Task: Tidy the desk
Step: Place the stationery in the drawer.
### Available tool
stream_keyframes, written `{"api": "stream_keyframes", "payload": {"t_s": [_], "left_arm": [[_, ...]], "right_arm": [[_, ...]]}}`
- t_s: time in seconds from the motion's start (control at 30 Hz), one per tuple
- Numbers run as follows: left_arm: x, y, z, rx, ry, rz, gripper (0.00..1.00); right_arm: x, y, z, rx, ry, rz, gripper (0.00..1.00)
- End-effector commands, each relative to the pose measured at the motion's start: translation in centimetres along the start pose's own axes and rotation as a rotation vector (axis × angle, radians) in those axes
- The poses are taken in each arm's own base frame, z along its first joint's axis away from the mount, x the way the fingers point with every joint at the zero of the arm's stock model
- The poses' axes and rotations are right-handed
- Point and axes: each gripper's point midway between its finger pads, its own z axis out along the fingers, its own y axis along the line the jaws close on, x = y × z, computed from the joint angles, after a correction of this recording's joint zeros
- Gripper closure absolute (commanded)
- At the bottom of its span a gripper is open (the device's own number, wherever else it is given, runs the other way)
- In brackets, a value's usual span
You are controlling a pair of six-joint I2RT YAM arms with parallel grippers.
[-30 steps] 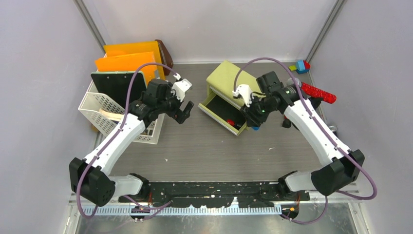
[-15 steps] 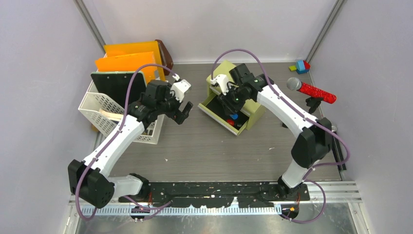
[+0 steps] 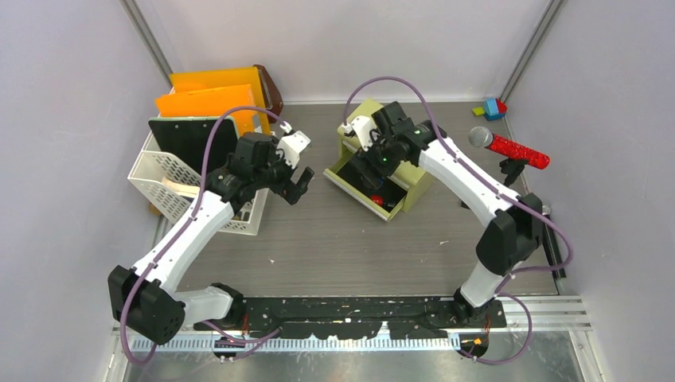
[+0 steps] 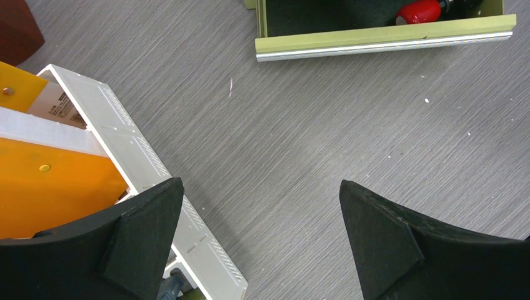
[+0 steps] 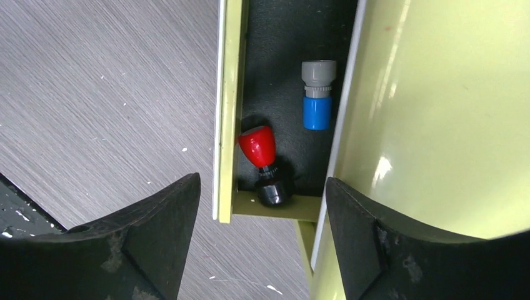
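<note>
Broadly, the desk (image 3: 342, 239) lies with its long axis side to side across the top view. Its grain runs the same way, and the rail (image 3: 358, 306) lies along the near edge by the arm bases.

One cabinet (image 3: 415, 177) sits on the far half, turned at an angle. Its single drawer (image 4: 384, 37) is pulled out toward the left front. Two things lie in the drawer – a red-knobbed piece (image 5: 261, 159) and a blue-and-grey piece (image 5: 317, 94), apart from each other.

On the left stand one white basket (image 3: 171, 179) and two orange folders (image 3: 211, 99). On the right are one red microphone (image 3: 513, 147) and, in the far corner, a few coloured blocks (image 3: 492, 108), too small to count.

A label (image 4: 62, 109) in the basket carries print too small to read.

The left gripper (image 4: 259, 187) hangs above bare desk between basket and drawer, jaws spread wide and holding nothing. The right gripper (image 5: 262, 181) hangs over the drawer, jaws apart – nothing is between them.
</note>
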Motion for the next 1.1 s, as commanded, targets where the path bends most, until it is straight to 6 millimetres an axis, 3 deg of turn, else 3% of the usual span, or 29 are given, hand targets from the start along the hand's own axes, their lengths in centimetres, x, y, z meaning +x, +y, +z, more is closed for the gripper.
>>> {"api": "stream_keyframes", "payload": {"t_s": [0.0,0.2,0.23,0.27,0.4,0.53,0.7,0.97,1.07], "left_arm": [[-1.4,0.4,-0.8,-0.026,-0.064,0.03,0.0],[-1.6,0.4,-1.2,-0.032,-0.083,0.037,0.0],[-1.7,0.4,-1.3,-0.033,-0.087,0.037,0.0],[-1.8,0.4,-1.3,-0.033,-0.093,0.039,0.0],[-1.9,0.3,-1.2,-0.027,-0.099,0.038,0.0],[-1.9,0.2,-1.2,-0.022,-0.098,0.035,0.0],[-1.6,0.2,-1.0,-0.023,-0.091,0.035,0.0],[-1.3,0.3,-0.8,-0.029,-0.083,0.036,0.0],[-1.2,0.4,-0.8,-0.031,-0.083,0.038,0.0]], "right_arm": [[-1.8,-1.1,-6.1,0.131,-0.136,-0.002,0.2],[3.9,-3.4,-10.7,0.339,-0.113,0.051,0.19],[5.2,-3.3,-10.6,0.341,-0.097,0.063,0.19],[5.9,-3.7,-12.1,0.369,-0.125,0.088,0.19],[9.9,-4.7,-13.9,0.437,-0.119,0.16,0.19],[15.0,-6.0,-12.7,0.507,-0.062,0.213,0.19],[19.2,-8.0,-11.2,0.597,-0.054,0.264,0.18],[23.6,-11.6,-8.7,0.67,-0.078,0.324,0.18],[24.0,-13.0,-8.2,0.698,-0.119,0.325,0.18]]}}
